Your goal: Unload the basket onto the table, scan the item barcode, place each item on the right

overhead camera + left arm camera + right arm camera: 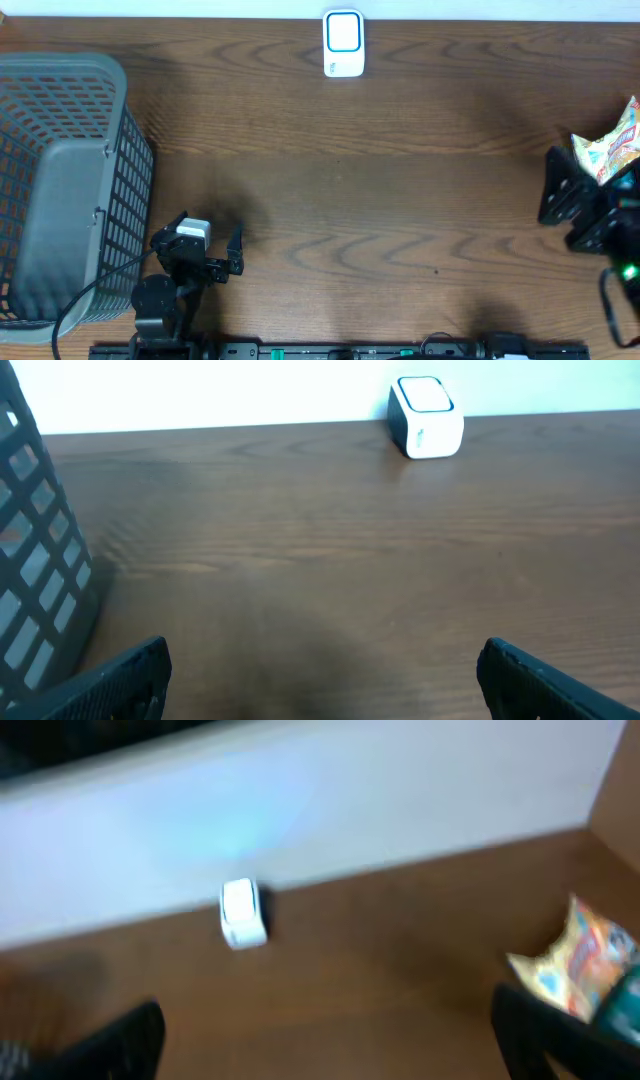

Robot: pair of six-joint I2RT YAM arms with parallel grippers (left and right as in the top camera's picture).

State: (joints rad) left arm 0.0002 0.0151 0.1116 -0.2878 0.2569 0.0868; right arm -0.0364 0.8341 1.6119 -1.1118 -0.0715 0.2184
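Overhead and two wrist views of a wood-grain tabletop [400,200].

**Scanner.** A small white scanner [343,44] with a blue-outlined face stands at the far edge of the tabletop, near the middle, against the pale wall. The left wrist view shows it upright at upper right [428,417]. The right wrist view shows it blurred at centre left [242,913].

**Item.** A colourful packet [610,145] lies at the right edge of the tabletop, well apart from the scanner. In the right wrist view it sits at the right margin [578,958], just beside one finger. They do not touch.

**Right hand.** The right hand [592,190] is high above the tabletop, with its jaws spread wide and nothing between them [330,1050]. Both dark fingers [110,1045] show at the lower corners of its own view, over bare wood.

**Left hand.** The left hand [203,238] sits at the near left of the tabletop, just beside a grey mesh basket [60,190]. Its jaws are likewise fully apart and grip nothing [330,685]. The basket wall [40,560] fills the left margin of its wrist view.
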